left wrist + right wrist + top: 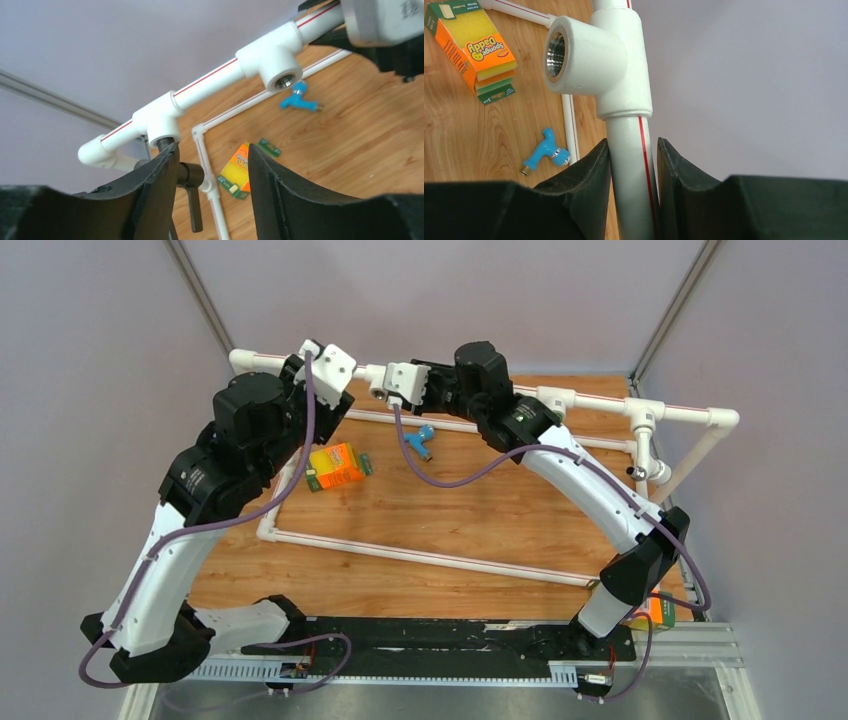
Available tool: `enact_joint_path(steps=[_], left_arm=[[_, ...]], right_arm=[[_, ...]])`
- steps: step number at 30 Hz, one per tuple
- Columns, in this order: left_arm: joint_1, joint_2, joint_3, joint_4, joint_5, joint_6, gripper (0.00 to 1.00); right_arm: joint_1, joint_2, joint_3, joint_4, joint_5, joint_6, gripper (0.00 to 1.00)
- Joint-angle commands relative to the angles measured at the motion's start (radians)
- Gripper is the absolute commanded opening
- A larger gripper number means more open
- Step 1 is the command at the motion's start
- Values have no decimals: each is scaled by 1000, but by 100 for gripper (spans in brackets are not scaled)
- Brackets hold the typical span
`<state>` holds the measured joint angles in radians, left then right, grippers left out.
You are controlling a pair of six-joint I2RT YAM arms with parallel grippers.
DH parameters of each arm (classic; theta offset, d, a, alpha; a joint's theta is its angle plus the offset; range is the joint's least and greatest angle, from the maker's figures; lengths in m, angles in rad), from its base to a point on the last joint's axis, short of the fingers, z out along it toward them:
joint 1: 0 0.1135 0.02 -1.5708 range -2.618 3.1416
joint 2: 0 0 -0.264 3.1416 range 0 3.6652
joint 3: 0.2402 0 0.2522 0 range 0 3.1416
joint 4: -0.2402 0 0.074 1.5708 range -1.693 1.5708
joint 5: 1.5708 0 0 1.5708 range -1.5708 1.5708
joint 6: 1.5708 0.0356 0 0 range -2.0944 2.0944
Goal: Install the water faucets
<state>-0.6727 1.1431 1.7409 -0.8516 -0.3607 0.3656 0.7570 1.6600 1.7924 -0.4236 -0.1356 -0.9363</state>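
A dark-brown faucet [192, 175] hangs screwed into the left tee socket [161, 120] of the white pipe frame, its lever pointing down. My left gripper [212, 160] is open short of it. The faucet body lies beyond the left finger [150, 190], and the right finger stands clear of it. A small blue faucet [298, 100] lies loose on the wooden table [480, 510], below an empty tee socket [282, 80]. My right gripper [633, 155] is shut on the frame's top pipe [631, 165], just beside that empty socket [556, 55]. The blue faucet [544, 152] lies below it.
An orange sponge box [335, 466] lies on the table left of the blue faucet [421, 440]. The pipe frame's floor rails [420, 555] cross the table. A white-chrome faucet [652, 468] hangs from the frame's right side. Grey walls close in behind.
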Motion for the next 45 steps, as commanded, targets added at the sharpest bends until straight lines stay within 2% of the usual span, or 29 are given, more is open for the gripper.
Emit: enact_joint_path(steps=[1, 3, 4, 6, 7, 8, 10, 17, 25, 39, 43, 45], left_arm=[[-4, 6, 71, 78, 62, -158, 62], [-4, 17, 110, 92, -42, -229, 67], [-4, 23, 129, 83, -137, -256, 70], [2, 58, 190, 31, -258, -333, 75], [33, 82, 247, 2, -271, -397, 78], [54, 93, 270, -53, -242, -428, 79], [149, 92, 279, -60, -149, -502, 80], [445, 37, 126, 3, 251, -585, 81], [584, 58, 95, -1, 472, -561, 80], [598, 86, 49, -92, 543, -439, 72], [598, 95, 57, -106, 565, -384, 62], [596, 102, 57, -101, 595, -367, 50]], right_arm=[[35, 80, -51, -121, -111, 133, 0], [35, 78, -53, -121, -111, 133, 0], [36, 78, -53, -122, -111, 133, 0], [34, 78, -54, -121, -111, 134, 0], [36, 78, -54, -121, -113, 134, 0], [35, 76, -54, -122, -113, 136, 0], [36, 75, -54, -121, -113, 136, 0], [36, 63, -68, -121, -111, 131, 0], [35, 58, -71, -121, -110, 128, 0], [34, 61, -68, -121, -111, 125, 0], [35, 61, -67, -121, -114, 126, 0], [34, 63, -65, -122, -116, 128, 0]])
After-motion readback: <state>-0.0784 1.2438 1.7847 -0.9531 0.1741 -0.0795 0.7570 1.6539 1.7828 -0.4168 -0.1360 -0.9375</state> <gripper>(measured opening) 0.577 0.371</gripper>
